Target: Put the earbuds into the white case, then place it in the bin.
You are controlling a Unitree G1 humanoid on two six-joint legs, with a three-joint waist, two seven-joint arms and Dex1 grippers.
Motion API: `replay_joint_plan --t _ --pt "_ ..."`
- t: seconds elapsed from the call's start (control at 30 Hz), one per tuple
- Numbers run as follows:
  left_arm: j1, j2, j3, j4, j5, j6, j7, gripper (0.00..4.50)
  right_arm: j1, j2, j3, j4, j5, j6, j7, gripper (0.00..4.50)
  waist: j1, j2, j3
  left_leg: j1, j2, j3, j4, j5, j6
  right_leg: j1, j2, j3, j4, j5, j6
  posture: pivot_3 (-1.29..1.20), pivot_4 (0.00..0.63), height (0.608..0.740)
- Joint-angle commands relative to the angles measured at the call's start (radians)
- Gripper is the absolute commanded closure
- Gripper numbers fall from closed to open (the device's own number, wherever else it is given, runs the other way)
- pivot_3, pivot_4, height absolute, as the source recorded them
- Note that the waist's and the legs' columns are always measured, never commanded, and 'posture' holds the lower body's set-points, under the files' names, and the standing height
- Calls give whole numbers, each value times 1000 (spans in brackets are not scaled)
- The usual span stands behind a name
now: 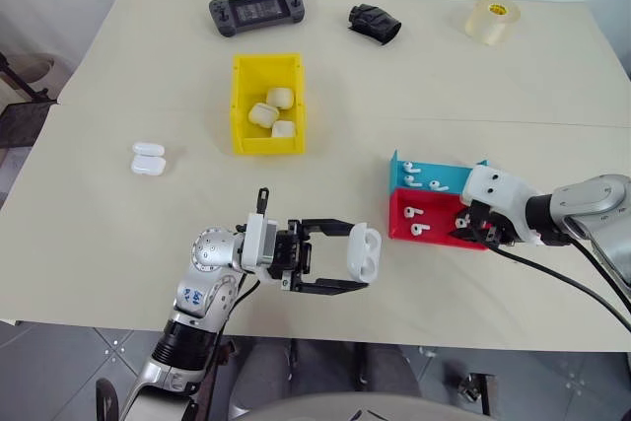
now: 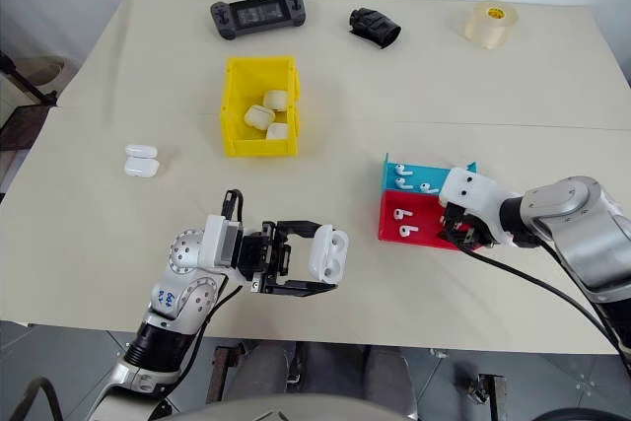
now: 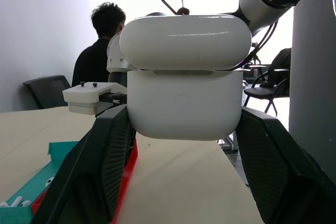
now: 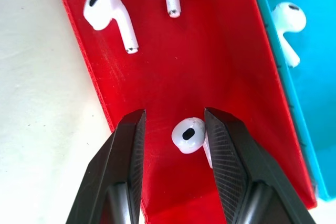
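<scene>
My left gripper (image 1: 357, 255) is shut on the white case (image 1: 363, 248), holding it above the table's near edge; the case (image 3: 184, 77) has its lid open. My right gripper (image 4: 176, 116) points down into the red tray (image 4: 210, 40). Its fingers stand open astride one earbud (image 4: 188, 135), which touches one finger and is clear of the other. Two more earbuds (image 4: 107, 14) lie farther along the red tray, and others (image 4: 287, 24) lie in the blue tray (image 4: 310, 77). The yellow bin (image 1: 237, 105) stands mid-table, far from both grippers.
Three cream cases (image 1: 268, 113) lie in the bin. A second white case (image 1: 148, 158) sits at the left of the table. A game controller (image 1: 256, 14), a black object (image 1: 375, 23) and a tape roll (image 1: 492, 20) line the far edge. A person (image 3: 102, 40) sits beyond the table.
</scene>
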Motion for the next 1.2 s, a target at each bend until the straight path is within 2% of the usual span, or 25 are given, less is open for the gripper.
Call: replay_joint_plan --t 0.03,0.23,0.57,1.0,1.1,1.17,1.2 --pt "2 2 -1 -49 -11 -9 9 1758 -5 -8 -10 -3 -14 -26 18 2693 0 0 0 0 0 0 0 0 0 0 0 0 0 0 0 0 150 740" --pt "4 5 1 -54 -12 -4 11 1758 -1 -23 2 18 -55 -89 51 2693 0 0 0 0 0 0 0 0 0 0 0 0 0 0 0 0 150 740" --pt "5 9 0 -60 -10 -2 17 1758 -11 -49 26 103 -161 -299 138 2693 0 0 0 0 0 0 0 0 0 0 0 0 0 0 0 0 150 740" --pt "10 17 1 -68 -13 -3 24 1758 -16 -9 28 144 -203 -353 167 2693 -1 0 0 1 0 0 0 0 0 0 0 0 0 0 0 0 150 740" --pt "9 20 -1 -69 -15 -1 21 1758 -17 0 29 151 -207 -357 172 3268 -1 0 0 1 0 0 0 0 0 1 0 0 0 0 0 0 150 740" --pt "6 22 -1 -68 -17 1 20 1758 -18 7 29 153 -210 -356 171 3885 -1 0 0 1 0 0 1 0 -1 1 0 0 0 0 0 0 150 740" --pt "5 23 -2 -68 -19 3 20 1758 -17 10 29 156 -216 -361 168 3963 -2 0 0 1 0 0 1 0 -1 1 0 0 0 0 0 0 150 740"
